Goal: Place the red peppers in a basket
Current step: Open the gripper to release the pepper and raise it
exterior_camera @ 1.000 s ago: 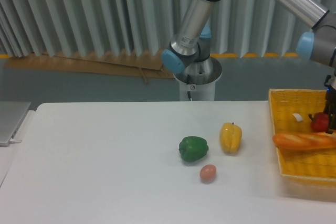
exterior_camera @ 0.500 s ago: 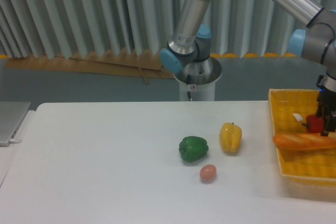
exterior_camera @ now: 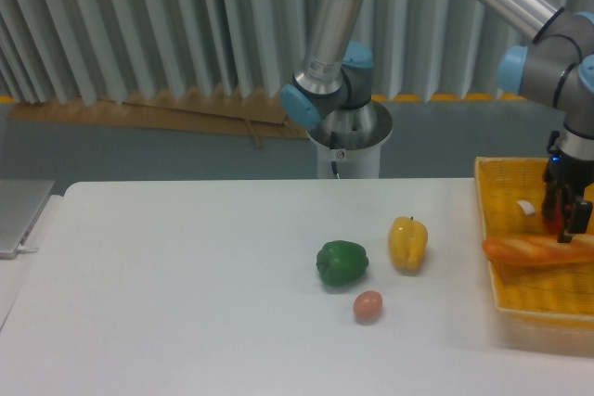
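Red pepper (exterior_camera: 554,217), just one, sits below the open tool (exterior_camera: 566,220) in the single yellow basket (exterior_camera: 520,294), beside one bread loaf (exterior_camera: 536,249). On the worktop (exterior_camera: 186,303): one green pepper (exterior_camera: 342,262), one yellow pepper (exterior_camera: 407,243), one egg (exterior_camera: 368,305).

The desk (exterior_camera: 167,285) lies open across its whole left half and along the near edge, with room to sweep in from either side. Three things cluster right of centre: the green pepper (exterior_camera: 342,262), the yellow pepper (exterior_camera: 407,243) just right of it, and a small tan egg-shaped thing (exterior_camera: 368,306) nearer the front, with only narrow gaps between them. A clear strip of desk separates this cluster from the basket (exterior_camera: 534,299) at the right edge. Inside the basket a bread loaf (exterior_camera: 538,249) lies crosswise, blocking its middle, and the gripper (exterior_camera: 565,213) hangs just above the loaf's far side. The arm's base (exterior_camera: 349,136) stands behind the far edge.
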